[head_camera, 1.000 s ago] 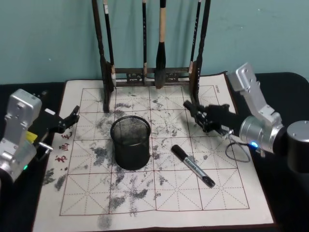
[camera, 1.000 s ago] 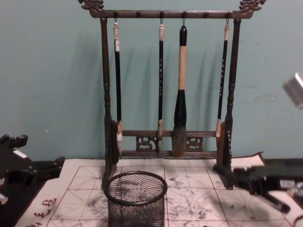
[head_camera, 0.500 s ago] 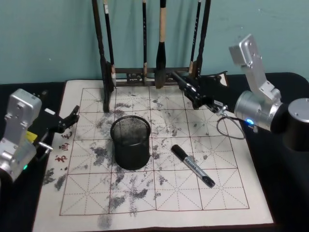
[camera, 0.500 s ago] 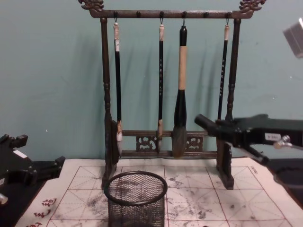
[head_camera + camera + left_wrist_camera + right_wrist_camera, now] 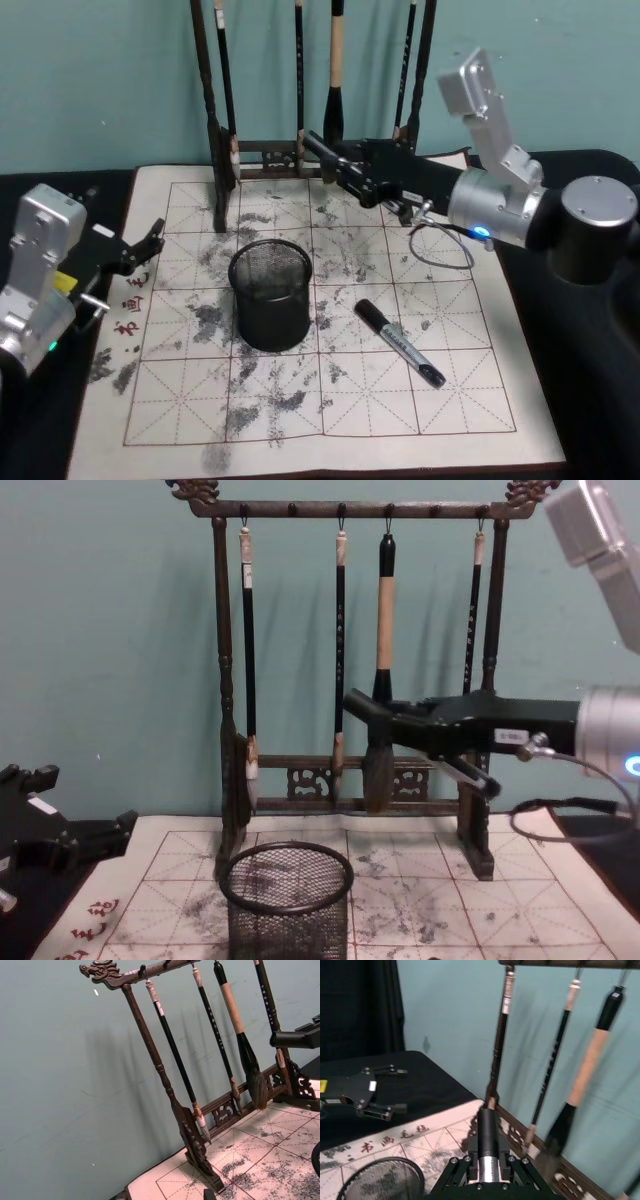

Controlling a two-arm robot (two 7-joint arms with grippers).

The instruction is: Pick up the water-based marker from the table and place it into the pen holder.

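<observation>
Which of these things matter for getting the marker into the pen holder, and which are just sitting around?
Job: wire-mesh pen holder; black marker clamped in the right gripper, held aloft; second black marker lying flat, right of the holder.
Lying about: wooden brush rack; four hanging calligraphy brushes; ink-stained grid mat; left gripper, parked open at the mat's left edge.

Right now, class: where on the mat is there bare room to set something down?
Free: the mat's front strip, nearer than the pen holder and marker; the columns left of the holder, by the parked left gripper. Crowded: the back, where the right gripper, shut on a second marker, hangs before the brush rack.
</observation>
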